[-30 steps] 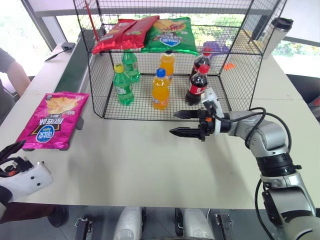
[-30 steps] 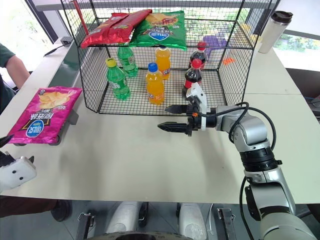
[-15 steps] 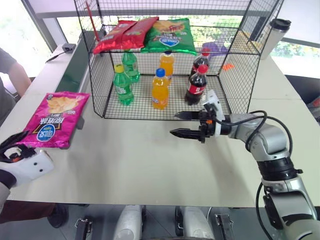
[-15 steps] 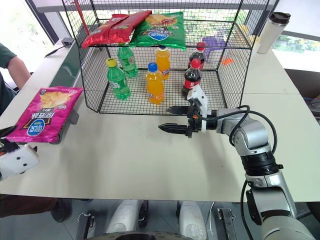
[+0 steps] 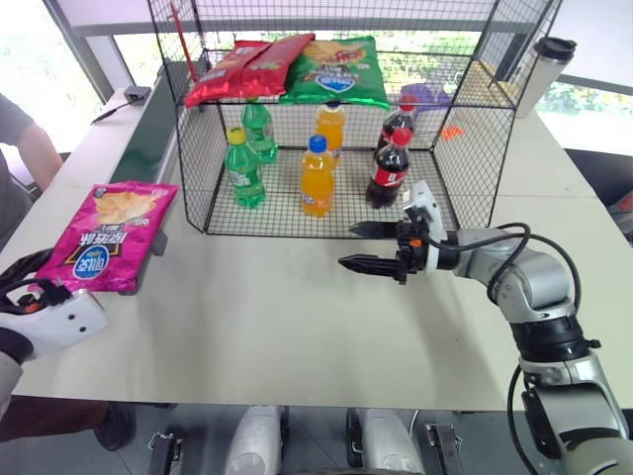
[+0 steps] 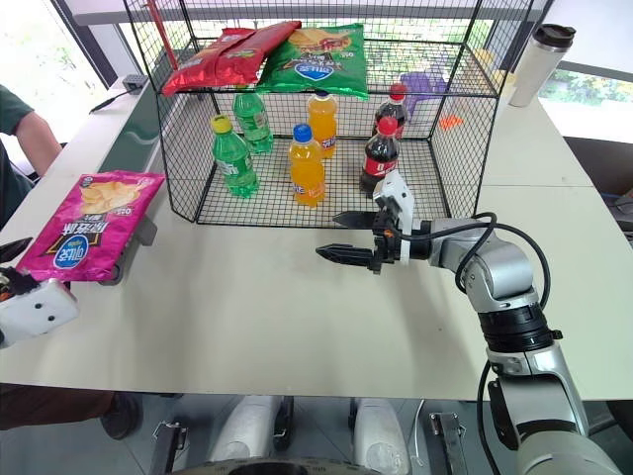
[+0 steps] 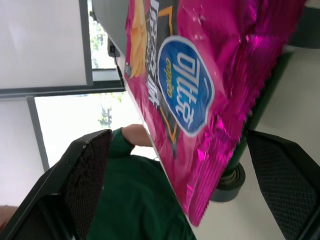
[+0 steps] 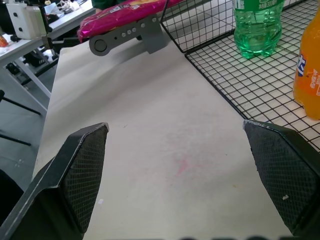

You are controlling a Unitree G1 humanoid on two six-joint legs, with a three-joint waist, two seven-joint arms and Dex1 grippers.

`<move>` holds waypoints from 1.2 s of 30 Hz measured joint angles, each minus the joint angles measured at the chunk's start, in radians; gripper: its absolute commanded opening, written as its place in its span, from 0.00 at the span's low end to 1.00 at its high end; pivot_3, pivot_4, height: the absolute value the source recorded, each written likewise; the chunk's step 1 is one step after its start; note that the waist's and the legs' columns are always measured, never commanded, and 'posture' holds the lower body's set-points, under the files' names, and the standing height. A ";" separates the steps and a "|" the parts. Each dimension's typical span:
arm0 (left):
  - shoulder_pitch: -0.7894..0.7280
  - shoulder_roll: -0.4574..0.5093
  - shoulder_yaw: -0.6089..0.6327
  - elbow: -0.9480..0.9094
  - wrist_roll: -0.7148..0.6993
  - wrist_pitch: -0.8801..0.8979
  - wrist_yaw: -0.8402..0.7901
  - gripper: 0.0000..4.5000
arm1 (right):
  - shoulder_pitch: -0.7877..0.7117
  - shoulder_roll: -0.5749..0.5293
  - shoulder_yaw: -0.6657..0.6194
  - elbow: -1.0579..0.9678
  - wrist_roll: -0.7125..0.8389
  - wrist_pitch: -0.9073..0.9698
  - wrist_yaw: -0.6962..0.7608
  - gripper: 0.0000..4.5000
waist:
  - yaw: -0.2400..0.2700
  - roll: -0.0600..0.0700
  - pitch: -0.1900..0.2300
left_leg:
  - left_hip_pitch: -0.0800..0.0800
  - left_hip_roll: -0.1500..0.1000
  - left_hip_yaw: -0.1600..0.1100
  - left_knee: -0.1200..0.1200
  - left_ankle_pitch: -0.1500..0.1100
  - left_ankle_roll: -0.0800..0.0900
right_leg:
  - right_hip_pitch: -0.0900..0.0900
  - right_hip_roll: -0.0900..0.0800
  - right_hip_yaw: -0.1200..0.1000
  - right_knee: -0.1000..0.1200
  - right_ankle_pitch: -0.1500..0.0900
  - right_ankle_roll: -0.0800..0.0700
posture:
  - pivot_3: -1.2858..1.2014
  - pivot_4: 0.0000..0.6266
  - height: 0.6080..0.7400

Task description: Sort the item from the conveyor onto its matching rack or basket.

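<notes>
The item, a magenta-pink crisp bag (image 5: 107,236) with a blue logo, lies on the near end of the dark-green conveyor (image 5: 150,131) at the left. My left gripper (image 5: 27,280) is open around the bag's near edge; in the left wrist view its fingers (image 7: 82,170) stand wide apart with the bag (image 7: 200,85) between them, untouched. The black wire rack (image 5: 465,168) stands at the table's middle back. In front of the rack, my right gripper (image 5: 358,245) hangs open and empty over the table, pointing left.
Red bags (image 5: 242,65) and a green bag (image 5: 334,69) lie on the rack's upper shelf. Green (image 5: 242,168), orange (image 5: 316,178) and cola (image 5: 389,166) bottles stand inside it. A flask (image 5: 547,69) stands back right. A person's arm (image 5: 25,139) is at the far left.
My left gripper has moved forward, closer to the near end of the pink bag. The right arm and the bag have stayed put.
</notes>
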 measured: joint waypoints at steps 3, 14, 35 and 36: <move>-0.033 0.001 -0.039 0.029 0.006 -0.003 0.010 0.99 | 0.003 0.000 0.000 -0.009 0.000 0.000 -0.006 1.00 | 0.003 0.000 0.000 | 0.000 0.000 0.000 0.000 0.000 0.000 | 0.000 0.000 0.000 0.000 0.000 0.000 | 0.52 0.24 1.00; -0.088 0.011 -0.081 0.078 0.037 -0.012 0.076 0.99 | 0.033 0.000 0.000 -0.038 0.000 0.001 -0.031 1.00 | 0.000 -0.001 0.000 | 0.000 0.000 0.000 0.000 0.000 0.000 | 0.000 0.000 0.000 0.000 0.000 0.001 | 0.52 0.24 1.00; -0.053 -0.028 -0.086 0.052 -0.029 0.056 0.051 0.71 | 0.047 0.008 0.000 -0.066 -0.009 -0.026 -0.075 1.00 | -0.016 -0.001 0.000 | 0.001 0.000 0.003 -0.001 0.000 0.000 | 0.000 0.000 0.003 0.001 0.001 0.002 | 0.52 0.24 1.00; -0.037 -0.041 -0.102 0.054 -0.031 0.065 0.039 0.80 | 0.047 0.008 0.000 -0.065 -0.010 -0.029 -0.077 1.00 | -0.019 -0.002 0.000 | 0.001 0.000 0.003 -0.001 0.000 0.000 | 0.000 0.000 0.003 0.001 0.001 0.002 | 0.52 0.24 1.00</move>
